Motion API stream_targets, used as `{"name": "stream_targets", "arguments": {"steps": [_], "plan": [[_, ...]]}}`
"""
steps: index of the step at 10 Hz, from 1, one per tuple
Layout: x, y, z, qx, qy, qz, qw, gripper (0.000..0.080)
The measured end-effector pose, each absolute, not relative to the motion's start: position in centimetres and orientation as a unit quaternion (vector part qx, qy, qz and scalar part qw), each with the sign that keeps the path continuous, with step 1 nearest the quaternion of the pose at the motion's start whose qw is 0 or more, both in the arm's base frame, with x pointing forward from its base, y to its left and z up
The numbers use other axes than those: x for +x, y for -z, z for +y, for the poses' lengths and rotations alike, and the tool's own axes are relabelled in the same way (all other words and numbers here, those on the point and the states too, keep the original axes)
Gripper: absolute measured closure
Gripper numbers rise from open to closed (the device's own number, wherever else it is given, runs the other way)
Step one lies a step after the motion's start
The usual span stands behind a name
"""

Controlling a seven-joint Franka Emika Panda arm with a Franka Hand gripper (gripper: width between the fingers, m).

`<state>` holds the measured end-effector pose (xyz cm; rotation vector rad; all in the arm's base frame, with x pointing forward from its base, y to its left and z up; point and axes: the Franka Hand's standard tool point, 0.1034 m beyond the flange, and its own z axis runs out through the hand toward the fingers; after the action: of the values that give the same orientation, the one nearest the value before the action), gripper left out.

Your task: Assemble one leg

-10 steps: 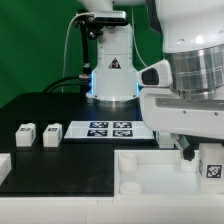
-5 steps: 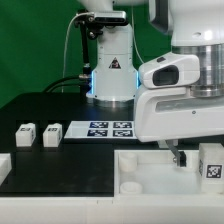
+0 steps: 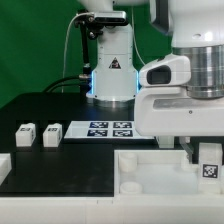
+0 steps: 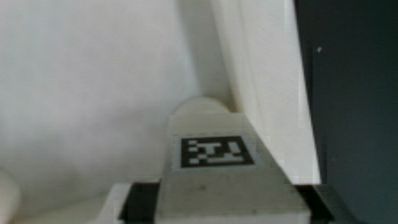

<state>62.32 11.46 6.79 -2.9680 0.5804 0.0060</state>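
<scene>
We hold the leg (image 4: 217, 148), a matte white wedge-like block with a crisp black-and-white tag, pinched in our claw (image 4: 214, 200), whose dark pads press its two sides, and it stands at about four o'clock in the exterior view, in the right corner of the large white tray-like part (image 3: 150, 170) with its smooth raised walls. We judge the pickup done and the turning-in under way, while two more tagged blocks (image 3: 38, 133) wait at nine o'clock on the black surface (image 3: 60, 165), beside the flat marker board (image 3: 110, 128)
</scene>
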Motion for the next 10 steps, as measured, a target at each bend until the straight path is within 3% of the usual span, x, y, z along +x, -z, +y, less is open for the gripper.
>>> {"name": "stream_targets", "arguments": {"steps": [4, 7, 10], "plan": [[62.46, -6.73, 11.57, -0.859, -0.014, 0.508, 0.069, 0.0508], [62.31, -6.67, 11.91, -0.724, -0.020, 0.681, 0.104, 0.0506], [62.44, -6.71, 11.94, -0.597, -0.040, 0.793, 0.113, 0.0506]]}}
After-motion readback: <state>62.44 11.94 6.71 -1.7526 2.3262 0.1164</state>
